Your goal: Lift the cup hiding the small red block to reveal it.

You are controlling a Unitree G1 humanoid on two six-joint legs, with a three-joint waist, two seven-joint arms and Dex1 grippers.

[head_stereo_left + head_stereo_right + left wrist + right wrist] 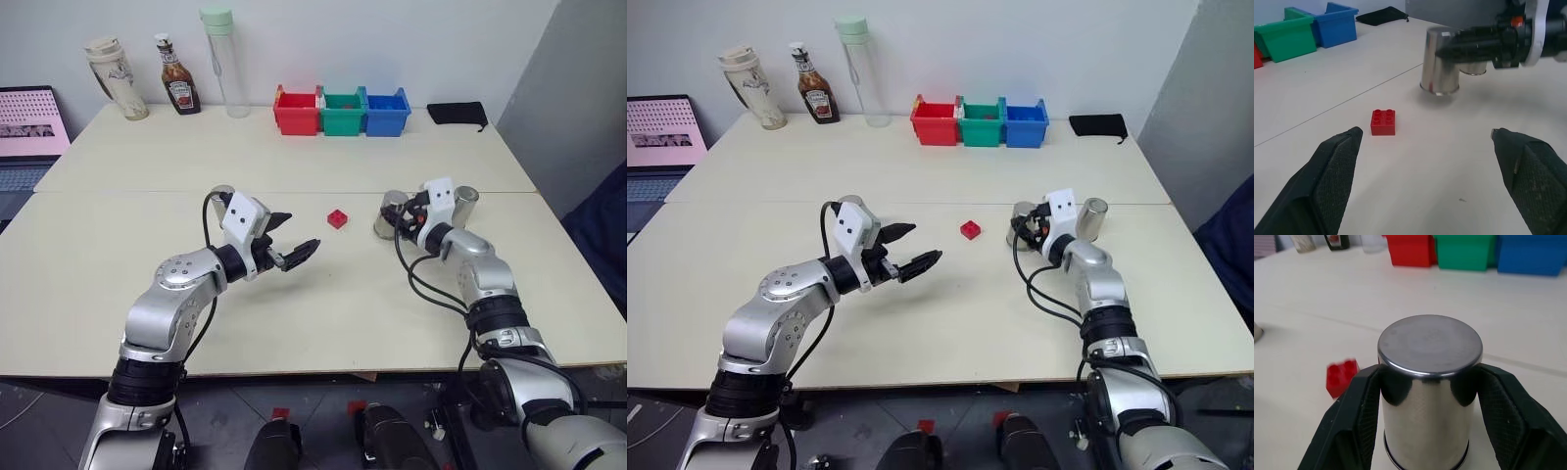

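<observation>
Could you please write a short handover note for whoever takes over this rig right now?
Right claw: shut on the inverted steel cup, to the right of the red block; the left wrist view shows the cup's rim at or just above the table.
Left claw: open, holding nothing, above the table and pointing at the small red block.
Two more steel cups: one behind the left arm, one behind the right claw.
Done: the block lies uncovered on the table.
Left: nothing essential; perhaps set the cup down and let go.
</observation>
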